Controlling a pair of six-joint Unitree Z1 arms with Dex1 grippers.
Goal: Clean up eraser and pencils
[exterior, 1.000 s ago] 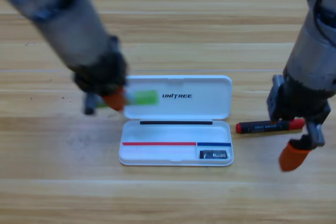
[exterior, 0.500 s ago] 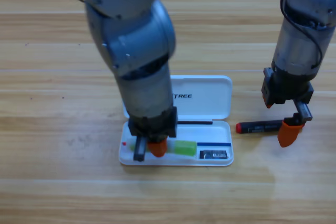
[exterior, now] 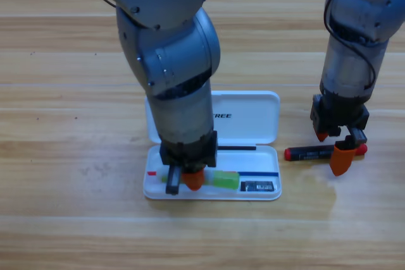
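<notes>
The white case (exterior: 266,132) lies open at mid-table. My left gripper (exterior: 182,180) points down into its lower tray, shut on the green pencil, whose green end (exterior: 225,179) sticks out to the right along the tray. The dark eraser (exterior: 258,186) sits in the tray's right corner. The black marker with red ends (exterior: 311,152) lies on the table just right of the case. My right gripper (exterior: 332,148) stands open over the marker's right half, one orange jaw behind it and one in front.
The case's lid (exterior: 253,113) lies flat behind the tray, partly hidden by the left arm. The bare wooden table (exterior: 69,175) stretches to the left of the case and along the front.
The left gripper carried the green-ended pencil from the lid's left edge down into the tray and has settled there. The right gripper moved left and back until its jaws straddle the marker.
</notes>
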